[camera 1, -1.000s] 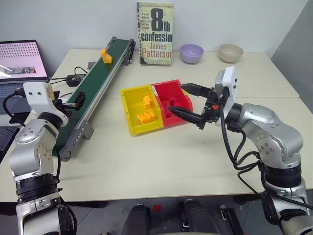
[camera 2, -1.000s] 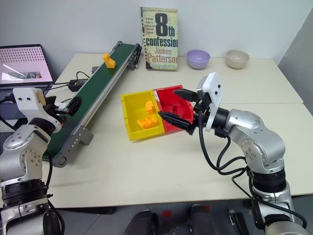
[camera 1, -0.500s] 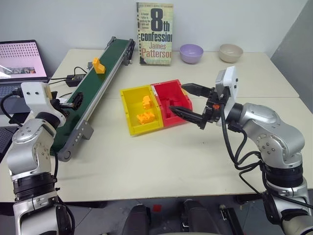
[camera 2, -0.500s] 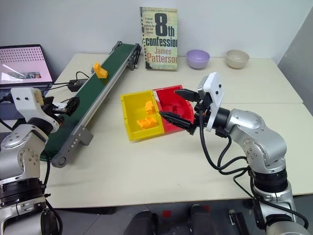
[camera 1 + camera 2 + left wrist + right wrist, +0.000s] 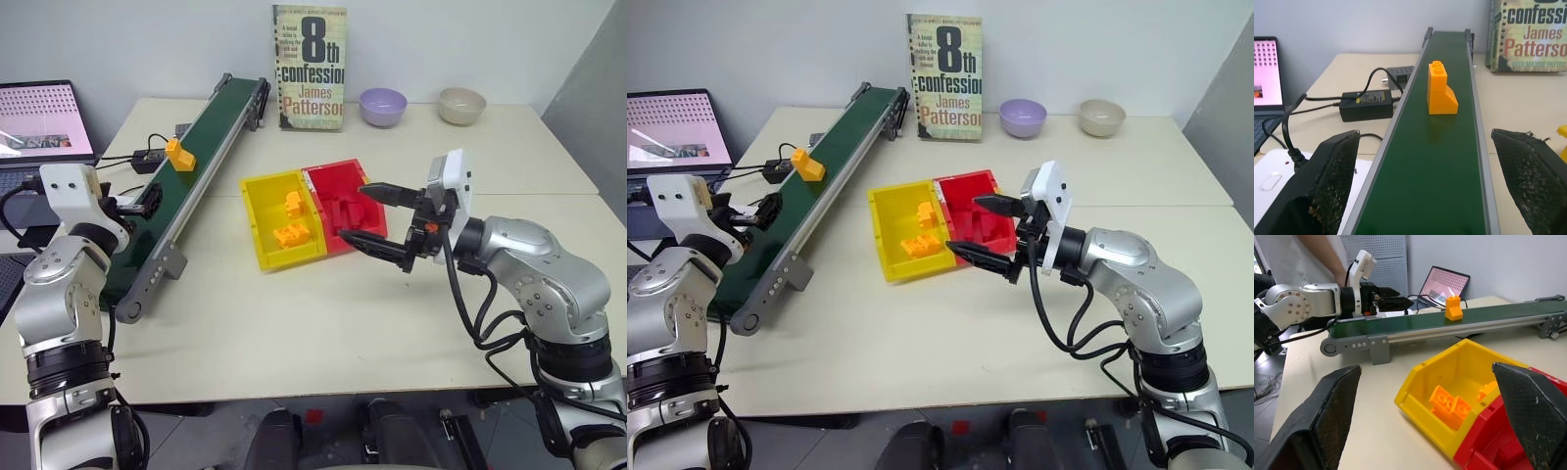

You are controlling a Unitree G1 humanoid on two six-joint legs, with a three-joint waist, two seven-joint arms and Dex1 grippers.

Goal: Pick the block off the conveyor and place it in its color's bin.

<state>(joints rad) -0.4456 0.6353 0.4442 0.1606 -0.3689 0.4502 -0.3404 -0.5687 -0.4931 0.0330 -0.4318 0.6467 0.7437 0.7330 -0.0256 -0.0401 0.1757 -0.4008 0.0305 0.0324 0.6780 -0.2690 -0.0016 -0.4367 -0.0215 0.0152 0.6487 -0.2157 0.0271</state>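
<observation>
Block on conveyor, ahead of open left hand.

the yellow-orange block stands upright on the green conveyor, apart from the yellow bin.

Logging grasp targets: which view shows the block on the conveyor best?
The left wrist view: the block stands large and unobstructed on the conveyor, its stepped top clear. Both eye views show it small from above; the right wrist view shows it small, side-on, beyond the yellow bin.
</observation>
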